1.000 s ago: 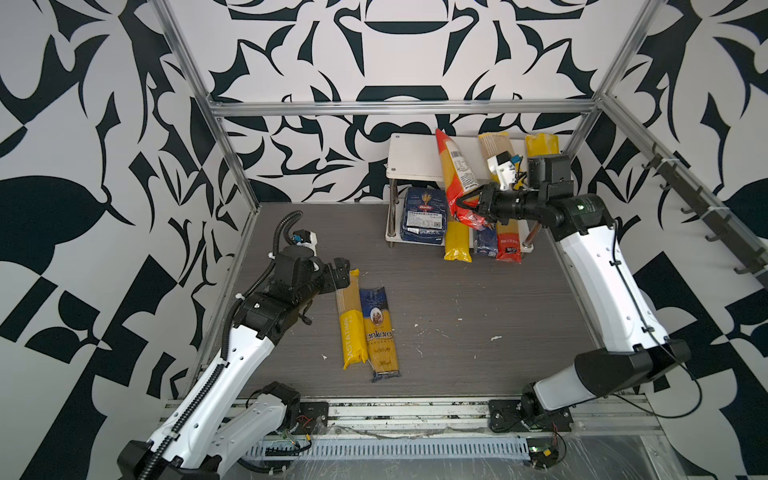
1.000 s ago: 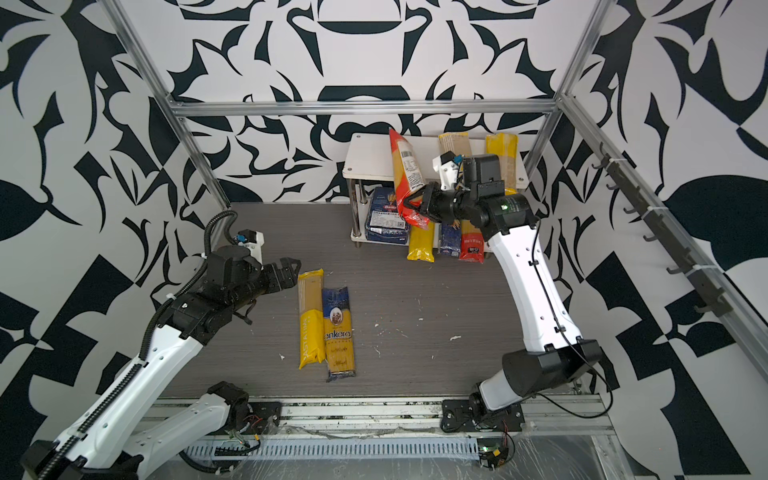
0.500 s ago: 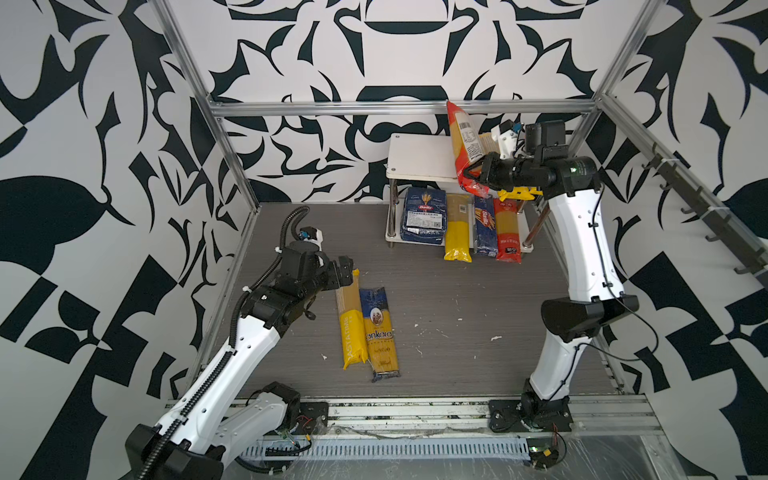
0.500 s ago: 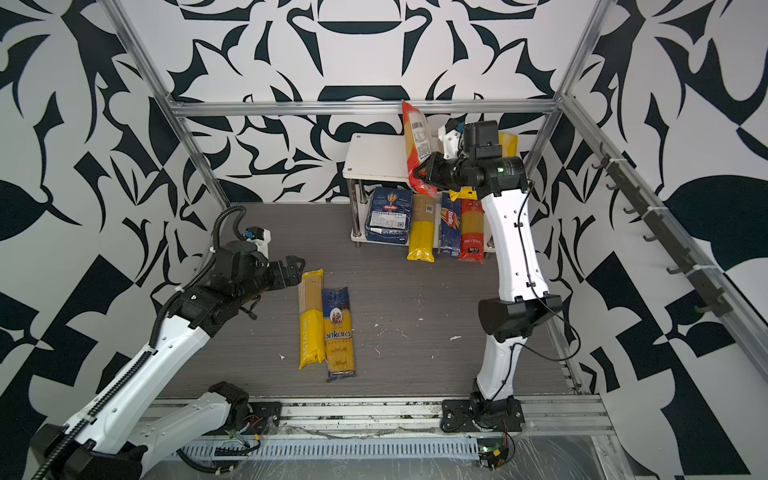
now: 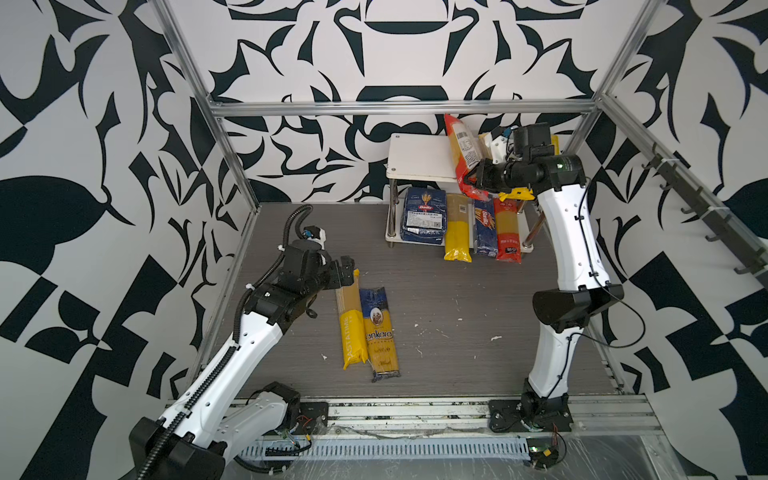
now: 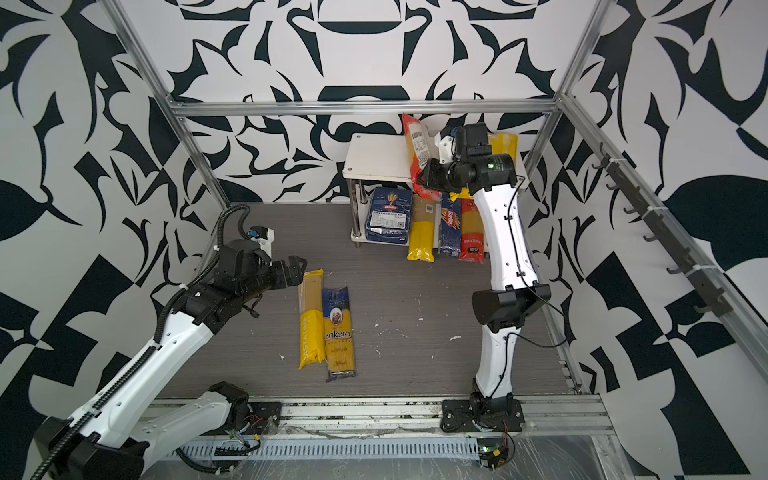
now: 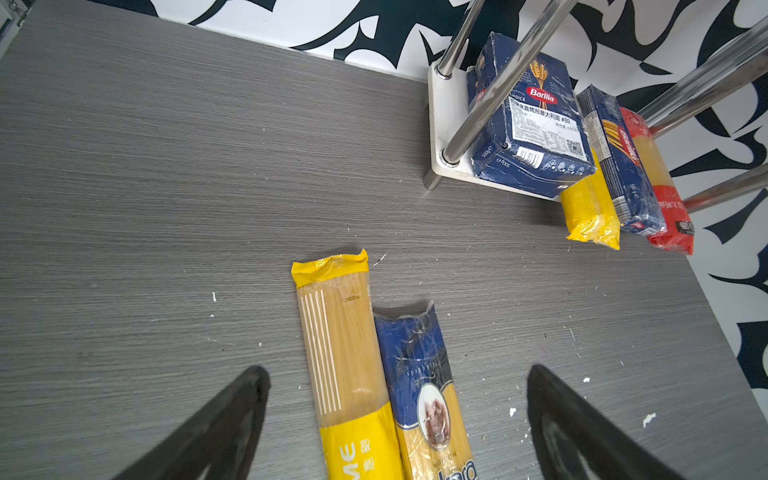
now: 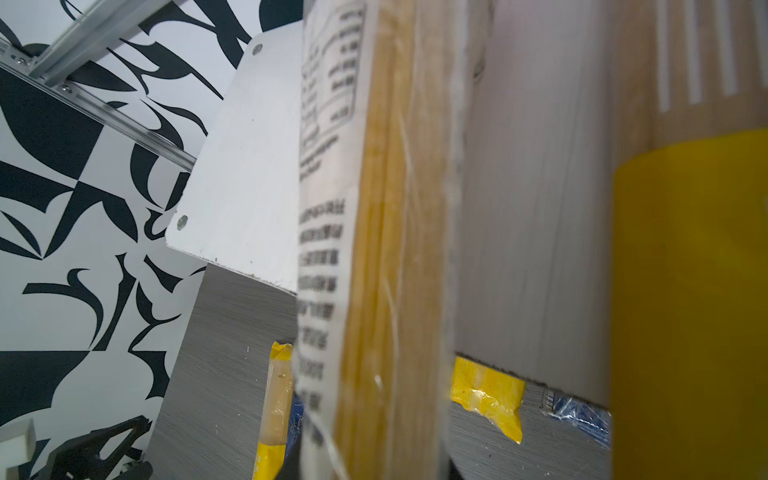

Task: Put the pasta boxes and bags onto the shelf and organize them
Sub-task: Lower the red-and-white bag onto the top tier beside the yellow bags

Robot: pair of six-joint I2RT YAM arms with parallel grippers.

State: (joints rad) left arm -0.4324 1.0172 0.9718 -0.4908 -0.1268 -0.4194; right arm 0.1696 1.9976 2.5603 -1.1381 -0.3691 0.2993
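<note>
My right gripper (image 5: pixel 473 176) is shut on the red end of a spaghetti bag (image 5: pixel 462 149), held steeply tilted over the shelf's top board (image 5: pixel 419 160); in the right wrist view this bag (image 8: pixel 386 249) fills the middle. A yellow bag (image 6: pixel 505 143) lies on that board behind the arm. The lower tier holds a wide Barilla box (image 5: pixel 424 214), a yellow-ended bag (image 5: pixel 457 232), a narrow Barilla box (image 5: pixel 485 226) and a red-ended bag (image 5: pixel 508 232). My left gripper (image 5: pixel 347 270) hangs open over the far ends of the PASTATIME bag (image 7: pixel 345 353) and ankara bag (image 7: pixel 419 386) on the table.
The shelf's chrome posts (image 7: pixel 486 95) stand beside the wide box. White crumbs (image 5: pixel 494 337) dot the grey table (image 5: pixel 457 353). Aluminium frame bars (image 5: pixel 395 106) and patterned walls close in the back and sides.
My right arm has carried the red-ended bag from in front of the shelf back over the top board. My left gripper has stayed about where it was, over the two bags on the table.
</note>
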